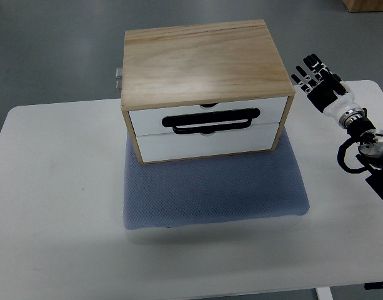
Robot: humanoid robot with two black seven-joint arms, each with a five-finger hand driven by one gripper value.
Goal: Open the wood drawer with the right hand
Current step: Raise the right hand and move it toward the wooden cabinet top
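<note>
Wood drawer box (203, 62) sits on a grey mat (216, 187) so it won't slide, while our right robot hand (319, 81) waits beside it, fingers spread, holding nothing.

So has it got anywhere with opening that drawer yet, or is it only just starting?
Only just starting. Nothing looks done: both white fronts of the wood drawer box sit flush, and the black handle is untouched. The right hand hangs beside the box's right side, fingers spread, holding nothing. Left to do: reach the handle, grip it and pull the drawer out over the blue mat.
</note>
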